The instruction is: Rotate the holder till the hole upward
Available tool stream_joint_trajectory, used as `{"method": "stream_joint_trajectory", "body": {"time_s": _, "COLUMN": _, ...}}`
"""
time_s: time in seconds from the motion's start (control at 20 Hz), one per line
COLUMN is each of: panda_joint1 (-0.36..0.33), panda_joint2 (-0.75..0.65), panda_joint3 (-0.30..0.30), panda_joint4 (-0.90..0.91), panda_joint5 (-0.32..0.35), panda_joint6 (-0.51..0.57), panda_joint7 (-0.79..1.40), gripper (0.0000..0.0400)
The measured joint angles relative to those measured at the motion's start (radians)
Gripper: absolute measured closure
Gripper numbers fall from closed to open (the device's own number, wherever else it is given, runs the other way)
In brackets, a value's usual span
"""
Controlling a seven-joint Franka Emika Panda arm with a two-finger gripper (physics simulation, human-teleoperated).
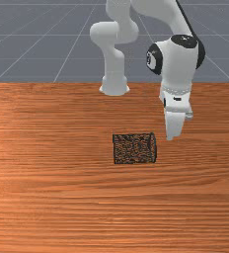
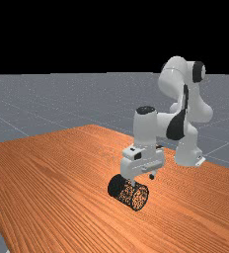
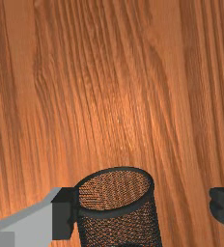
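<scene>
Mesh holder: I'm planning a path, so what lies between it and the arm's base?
Just wooden table lies between the mesh holder and the arm's base, as the front view shows.

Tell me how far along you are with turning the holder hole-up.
Done: my gripper is down by the mesh holder, open, one finger right beside its rim.
In hand: nothing gripped; I seem to be lining up a grasp or push.
Left: the whole turn, as the holder lies on its side on the table.

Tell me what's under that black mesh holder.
The table shows in orange-brown specks through the holder; whatever its dark mesh covers can't be seen.
</scene>
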Motion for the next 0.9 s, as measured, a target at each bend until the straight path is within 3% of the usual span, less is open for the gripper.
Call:
{"method": "stream_joint_trajectory", "body": {"time_s": 0.05, "panda_joint1": 0.017, "panda_joint2": 0.010, "panda_joint3": -0.002, "panda_joint4": 0.016, "panda_joint5": 0.001, "panda_joint6": -0.006, "panda_joint7": 0.046, "gripper": 0.0000}}
{"method": "stream_joint_trajectory", "body": {"time_s": 0.1, "panda_joint1": 0.012, "panda_joint2": 0.037, "panda_joint3": 0.019, "panda_joint4": 0.071, "panda_joint5": 0.005, "panda_joint6": -0.078, "panda_joint7": -0.019, "gripper": 0.0000}}
{"method": "stream_joint_trajectory", "body": {"time_s": 0.4, "panda_joint1": 0.019, "panda_joint2": 0.163, "panda_joint3": 0.032, "panda_joint4": 0.170, "panda_joint5": 0.018, "panda_joint6": -0.118, "panda_joint7": -0.023, "gripper": 0.0000}}
{"method": "stream_joint_trajectory", "body": {"time_s": 0.8, "panda_joint1": 0.019, "panda_joint2": 0.330, "panda_joint3": 0.028, "panda_joint4": 0.195, "panda_joint5": 0.010, "panda_joint6": 0.014, "panda_joint7": -0.026, "gripper": 0.0000}}
{"method": "stream_joint_trajectory", "body": {"time_s": 0.9, "panda_joint1": 0.043, "panda_joint2": 0.334, "panda_joint3": 0.001, "panda_joint4": 0.158, "panda_joint5": -0.019, "panda_joint6": 0.094, "panda_joint7": 0.007, "gripper": 0.0000}}
